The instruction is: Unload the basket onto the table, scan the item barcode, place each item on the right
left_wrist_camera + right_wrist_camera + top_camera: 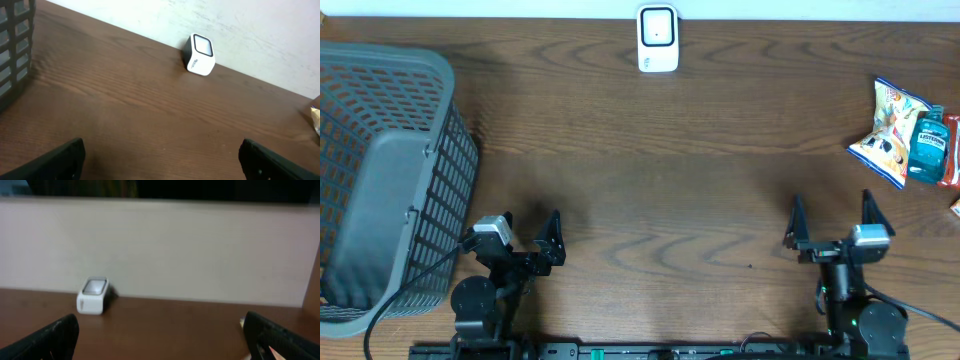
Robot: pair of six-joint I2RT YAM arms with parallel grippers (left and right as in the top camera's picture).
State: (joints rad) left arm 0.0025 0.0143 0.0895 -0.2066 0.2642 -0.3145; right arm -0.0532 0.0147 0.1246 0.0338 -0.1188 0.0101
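A: Where to find the items for the barcode?

B: At the right edge of the table (650, 180), toward the far right corner. A snack bag (888, 130), yellow and white, lying flat. A blue bottle (927, 145) touching its right side. Just beyond the bottle a red pack (951, 150), cut by the frame, so not possible to name more exactly.

A: Held by anything?

B: No. Untouched, and well apart from both arms.

A: And the scanner (658, 38)?

B: Small and white, standing at the middle of the far edge, close against the pale wall (200, 250), with its dark window tilted upward. Visible also from both wrist cameras, far ahead of the fingers (60, 160).

A: State of the right gripper (832, 225)?

B: Close to the near edge, on the right half of the table. Jaws spread wide, gripping nothing, pointing toward the far edge. Nearer to the items than the other one, yet well apart from them.

A: And the left gripper (532, 240)?

B: Also by the near edge, on the left half. Jaws wide apart as well, holding nothing, turned a little toward the far right.

A: Anything more on the table?

B: A grey plastic basket (380, 180) with lattice walls, along the left edge up to the far left corner, just beside the left arm.
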